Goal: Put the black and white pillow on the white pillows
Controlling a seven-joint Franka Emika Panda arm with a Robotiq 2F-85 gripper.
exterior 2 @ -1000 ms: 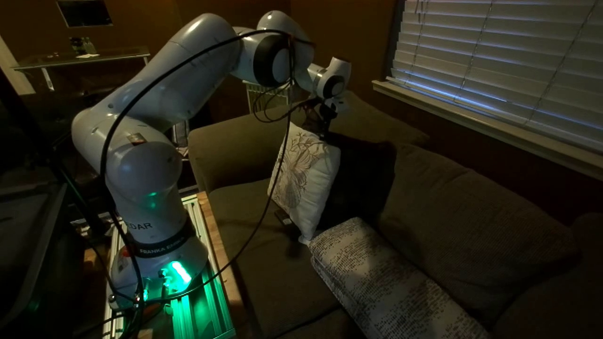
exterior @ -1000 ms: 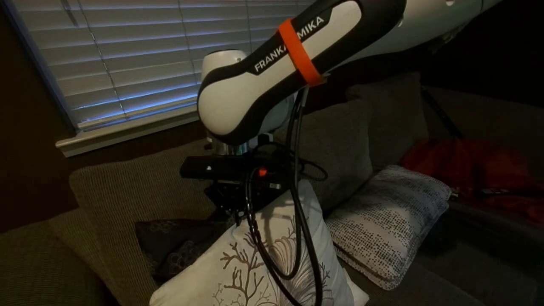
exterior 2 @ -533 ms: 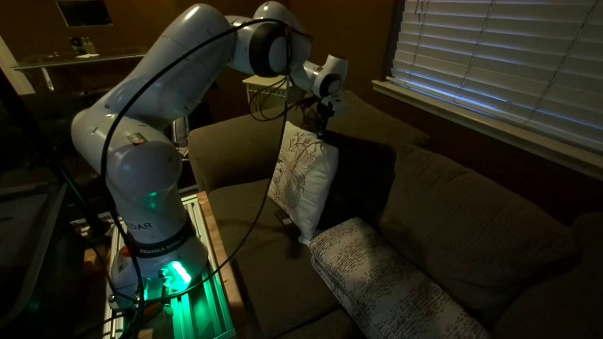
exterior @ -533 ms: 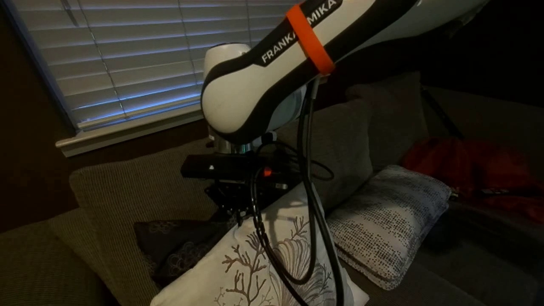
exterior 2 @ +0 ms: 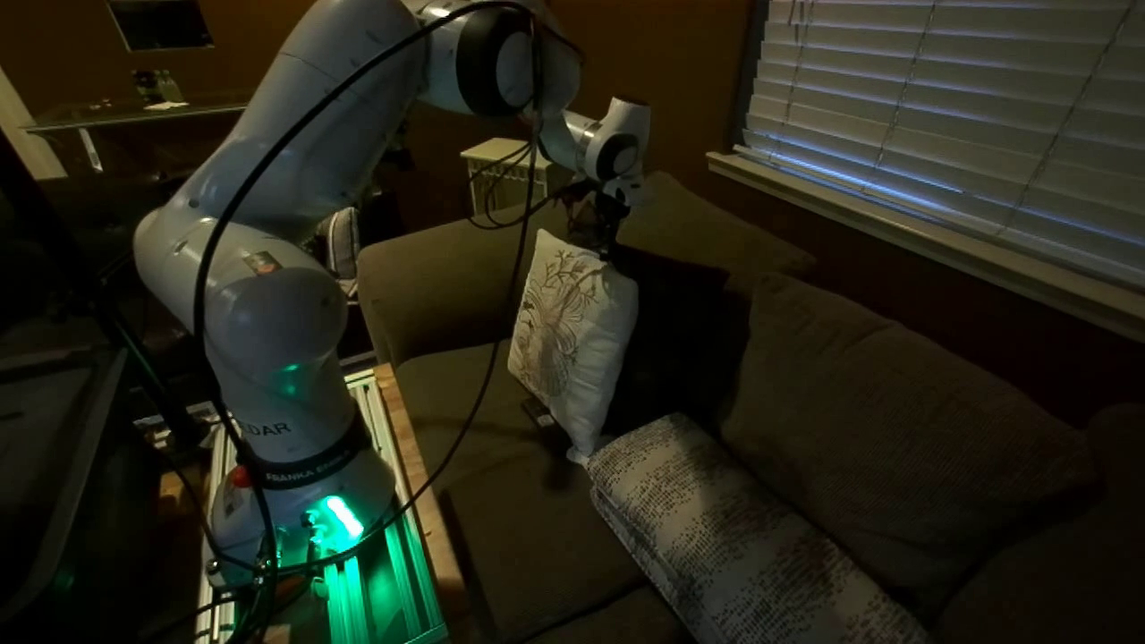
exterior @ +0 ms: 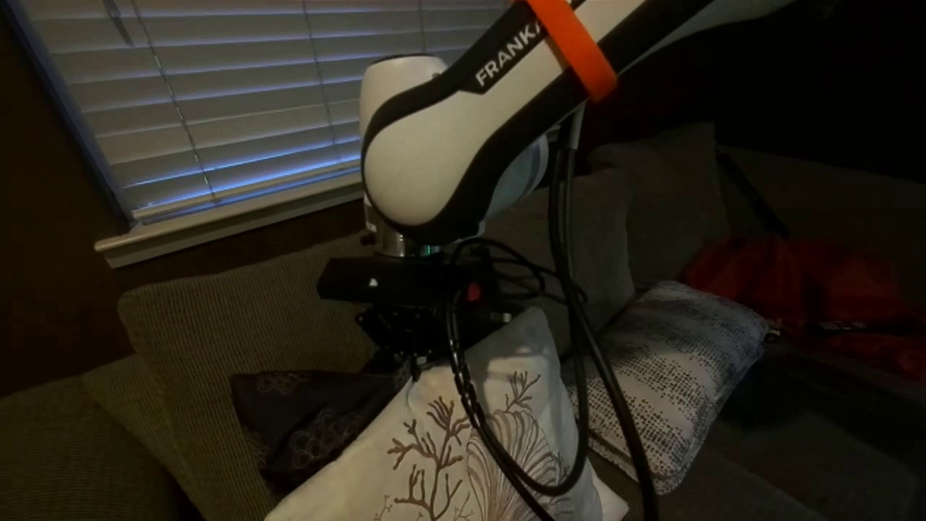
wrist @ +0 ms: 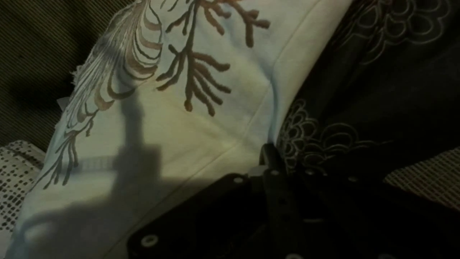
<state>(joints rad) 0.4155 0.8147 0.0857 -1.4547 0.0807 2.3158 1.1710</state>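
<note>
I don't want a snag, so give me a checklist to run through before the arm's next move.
1. Gripper shut on an edge of the black and white pillow: ok.
2. Dark pillow free of the grip: cannot tell; it lies right behind the gripped edge.
3. Speckled white pillow lying on the sofa: ok.
4. Black and white pillow over the speckled white pillow: not ok; it is beside it.
5. Its lower corner off the sofa: cannot tell.
6. Cable clear of the black and white pillow: cannot tell; it hangs in front of it in an exterior view.
</note>
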